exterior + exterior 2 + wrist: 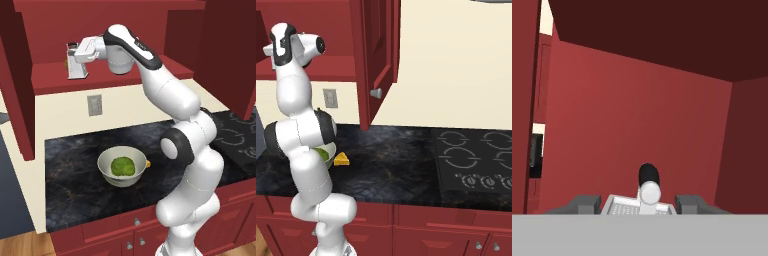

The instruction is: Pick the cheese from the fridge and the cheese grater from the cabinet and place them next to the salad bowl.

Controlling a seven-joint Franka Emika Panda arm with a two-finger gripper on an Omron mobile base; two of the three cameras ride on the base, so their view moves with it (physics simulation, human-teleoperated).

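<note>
The silver-grey cheese grater stands upright on the red shelf of the open cabinet. My gripper reaches in from the right, level with its top. In the hand view the grater and its handle sit between my fingers, which stand wide apart, so the gripper is open around it. Down on the black counter, the off-white salad bowl holds a green lettuce ball. The small yellow-orange cheese lies on the counter right beside the bowl. The fridge is out of view.
Both red cabinet doors hang open, one at the left and one at the right. A wall outlet sits under the shelf. The black cooktop lies to the right. Red lower drawers run below the counter edge.
</note>
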